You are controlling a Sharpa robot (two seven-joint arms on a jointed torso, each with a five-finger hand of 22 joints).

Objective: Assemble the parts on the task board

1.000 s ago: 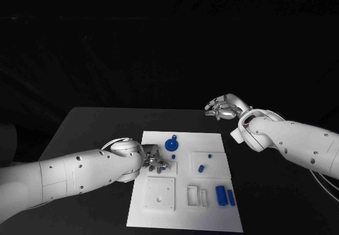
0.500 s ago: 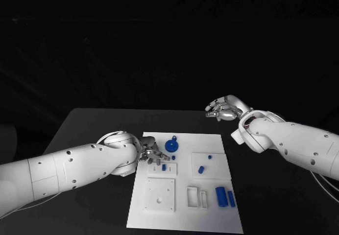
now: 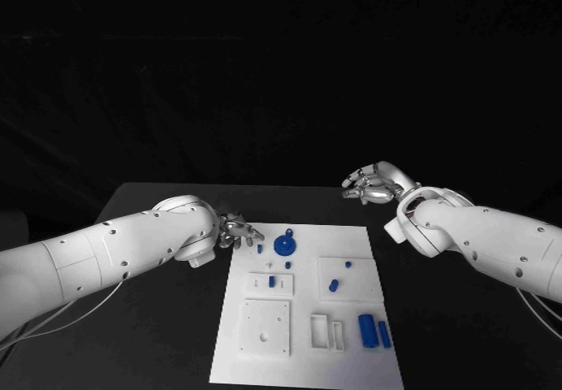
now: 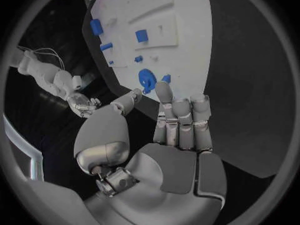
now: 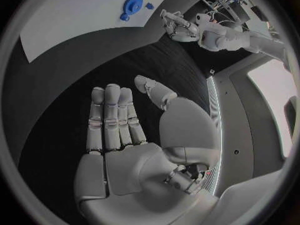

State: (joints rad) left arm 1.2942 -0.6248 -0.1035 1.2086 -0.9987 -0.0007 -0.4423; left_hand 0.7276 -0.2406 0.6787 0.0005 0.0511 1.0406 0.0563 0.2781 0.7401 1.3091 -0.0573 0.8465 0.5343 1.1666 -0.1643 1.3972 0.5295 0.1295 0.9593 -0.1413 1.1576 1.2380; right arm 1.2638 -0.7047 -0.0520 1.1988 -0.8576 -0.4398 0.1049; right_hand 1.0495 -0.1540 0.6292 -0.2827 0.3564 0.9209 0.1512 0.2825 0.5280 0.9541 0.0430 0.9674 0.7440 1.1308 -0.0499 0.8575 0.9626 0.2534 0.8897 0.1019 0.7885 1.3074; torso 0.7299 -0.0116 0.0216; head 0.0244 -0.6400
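The white task board [image 3: 307, 357] lies in the middle of the table. On it are a round blue disc [image 3: 285, 242], a small blue peg [image 3: 260, 249], a blue piece [image 3: 272, 281] standing in a raised square plate, and two blue cylinders [image 3: 366, 328] near the front right. My left hand [image 3: 238, 233] hovers at the board's far left corner, fingers partly curled, holding nothing. In the left wrist view that hand [image 4: 175, 130] points toward the disc [image 4: 145, 78]. My right hand [image 3: 373, 183] hangs off the board past its far right corner; its palm [image 5: 119, 130] is bare.
More small blue pieces [image 3: 334, 284] sit on the right-hand square plate. A larger white square plate [image 3: 267, 323] and a white slotted block [image 3: 326, 327] occupy the board's front half. Black table [image 3: 153, 211] surrounds the board on all sides.
My left hand has drawn back from the small square plate to the board's far left corner, uncovering the blue piece there. The right hand has hardly moved.
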